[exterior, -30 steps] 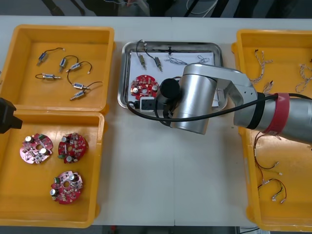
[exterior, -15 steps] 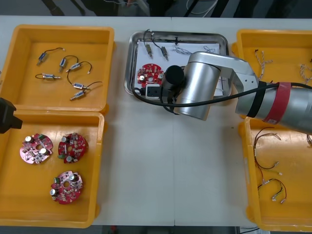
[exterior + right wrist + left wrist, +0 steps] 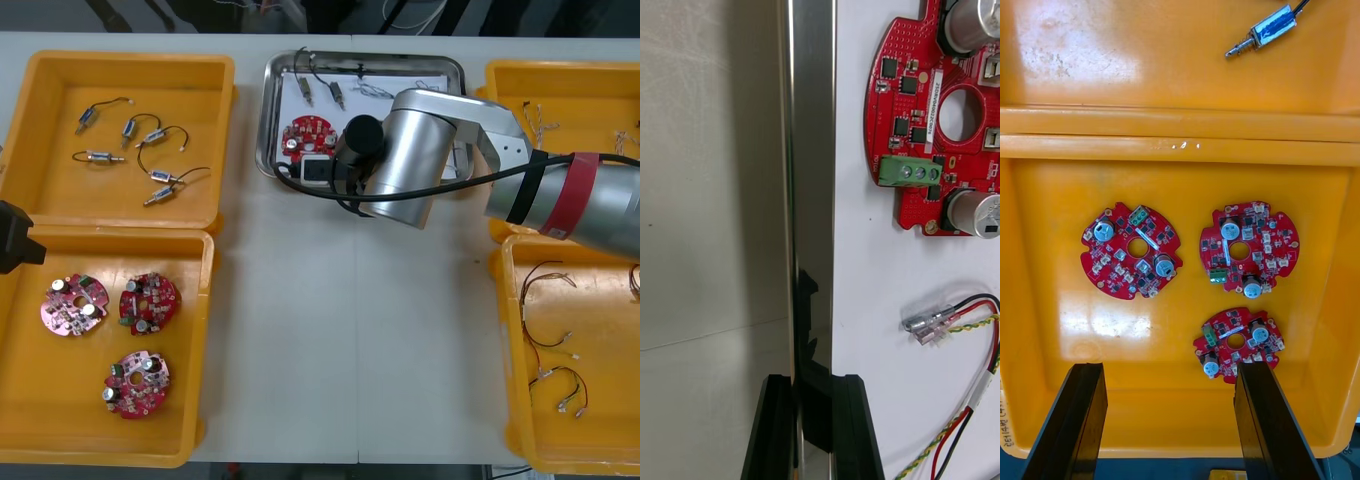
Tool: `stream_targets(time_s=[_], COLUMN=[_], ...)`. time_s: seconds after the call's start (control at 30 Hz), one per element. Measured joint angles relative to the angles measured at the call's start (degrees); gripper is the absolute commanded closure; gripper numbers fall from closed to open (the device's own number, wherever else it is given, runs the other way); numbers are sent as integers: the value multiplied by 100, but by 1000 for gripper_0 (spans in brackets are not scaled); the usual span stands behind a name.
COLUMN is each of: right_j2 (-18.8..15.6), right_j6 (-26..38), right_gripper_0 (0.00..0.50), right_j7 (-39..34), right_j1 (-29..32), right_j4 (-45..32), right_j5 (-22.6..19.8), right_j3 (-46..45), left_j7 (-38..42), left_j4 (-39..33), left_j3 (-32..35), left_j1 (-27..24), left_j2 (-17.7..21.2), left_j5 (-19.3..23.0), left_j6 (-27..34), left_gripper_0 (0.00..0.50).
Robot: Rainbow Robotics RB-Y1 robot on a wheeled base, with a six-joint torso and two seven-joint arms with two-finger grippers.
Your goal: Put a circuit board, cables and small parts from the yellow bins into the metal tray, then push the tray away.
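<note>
My right gripper (image 3: 814,384) pinches the thin near rim of the metal tray (image 3: 811,165) by the table's far edge. I judge it stiff, slick steel. My left gripper (image 3: 1169,369) gapes over the yellow bin (image 3: 1045,352) at the table's near left corner.

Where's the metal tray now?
Front view: the metal tray sits at the far middle of the table, between the yellow bins, its rim pinched by the right claw.

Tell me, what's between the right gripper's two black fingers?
The shiny rim of the metal tray. The right wrist view shows the right gripper closed on it, one finger either side.
</note>
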Motion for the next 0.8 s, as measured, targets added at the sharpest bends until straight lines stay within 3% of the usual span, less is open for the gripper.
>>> stream_targets(time_s=[0.8], right_j2=[106], right_j6=[-417], right_gripper_0=[500], right_j7=[74], right_j1=[-133], right_j4=[456], right_j5=[-2], right_j3=[0], left_j7=[0], left_j4=[0], left_j3=[0], left_j1=[0], left_j2=[0], left_j5=[0], left_j6=[0], left_gripper_0=[0])
